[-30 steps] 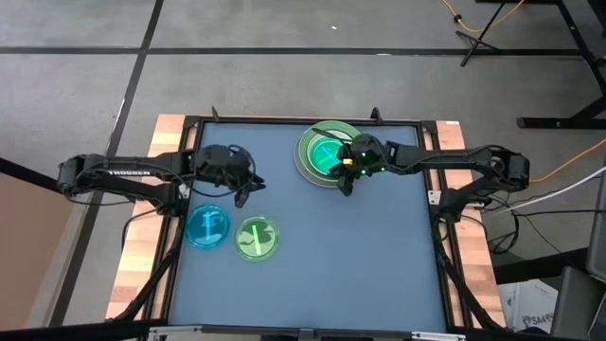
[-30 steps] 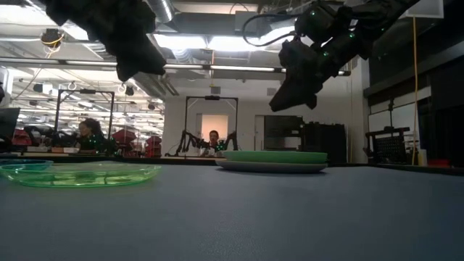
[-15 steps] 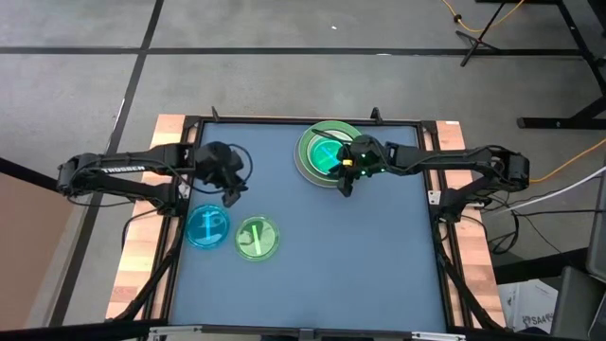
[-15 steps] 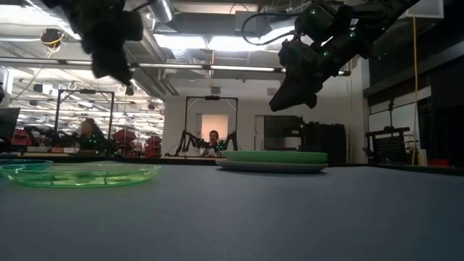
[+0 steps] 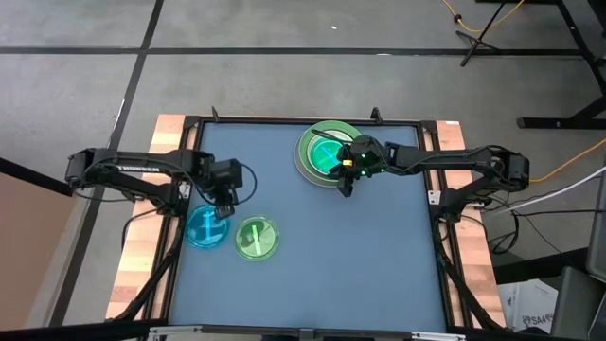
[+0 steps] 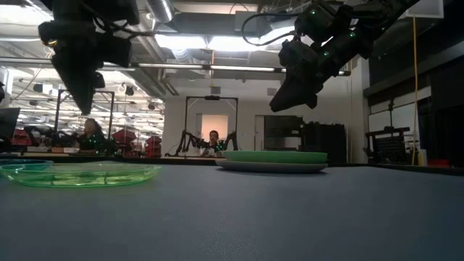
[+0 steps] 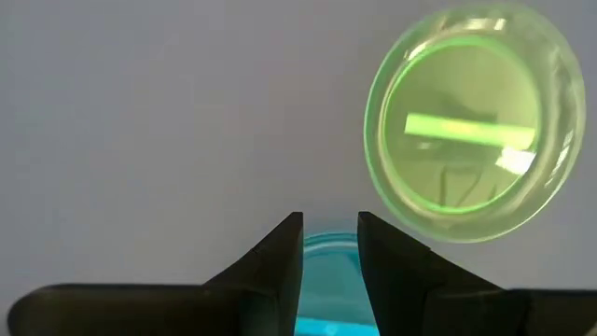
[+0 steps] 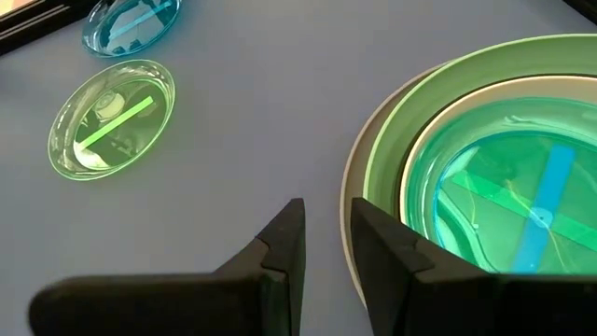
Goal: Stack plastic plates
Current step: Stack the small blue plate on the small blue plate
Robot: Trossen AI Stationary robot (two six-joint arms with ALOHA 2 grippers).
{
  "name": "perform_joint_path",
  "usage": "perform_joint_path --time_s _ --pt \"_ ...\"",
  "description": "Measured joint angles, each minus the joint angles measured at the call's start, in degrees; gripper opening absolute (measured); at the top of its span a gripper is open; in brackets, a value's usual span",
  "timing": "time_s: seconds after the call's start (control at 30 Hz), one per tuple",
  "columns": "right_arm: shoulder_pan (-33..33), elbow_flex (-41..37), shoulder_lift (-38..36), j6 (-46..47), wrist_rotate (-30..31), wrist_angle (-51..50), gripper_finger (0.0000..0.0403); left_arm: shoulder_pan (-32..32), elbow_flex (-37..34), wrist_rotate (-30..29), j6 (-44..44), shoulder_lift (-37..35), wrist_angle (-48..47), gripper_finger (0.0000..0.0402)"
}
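A stack (image 5: pixel 329 152) stands near the table's far edge: a large grey plate (image 8: pixel 353 187), a large light green plate (image 8: pixel 392 140) on it, and translucent green and blue plates (image 8: pixel 504 187) on top. A cream-white plate, with a thin black rim beneath it, shows between the light green plate and the translucent ones. A translucent blue plate (image 5: pixel 206 227) and a translucent green plate (image 5: pixel 257 238) lie flat, side by side, near the left edge. My left gripper (image 5: pixel 224 197) hangs just above the blue plate's far rim (image 7: pixel 328 280), pointing down, narrowly open. My right gripper (image 5: pixel 346 186) hovers beside the stack's near rim, narrowly open.
The table's blue mat (image 5: pixel 360 265) stretches bare across the near right part. A black frame (image 5: pixel 431 218) runs round the table. In the low view, people sit at desks far behind the table (image 6: pixel 90 134).
My left gripper has moved toward the table's near and left edges, over the blue plate, and has turned from a slant to point straight down. My right arm has kept still. No plate has moved.
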Motion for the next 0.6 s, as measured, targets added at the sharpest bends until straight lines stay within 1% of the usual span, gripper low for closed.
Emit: perform_joint_path --time_s 0.2,0.6 --pt "0.0 0.0 0.0 0.0 0.0 -0.04 0.0079 -0.96 -0.02 -0.03 6.37 4.42 -1.2 0.0098" --pt "0.0 0.0 0.0 0.0 -0.02 -0.08 0.0079 -1.8 -0.09 0.31 22.36 12.32 -1.27 0.0098"
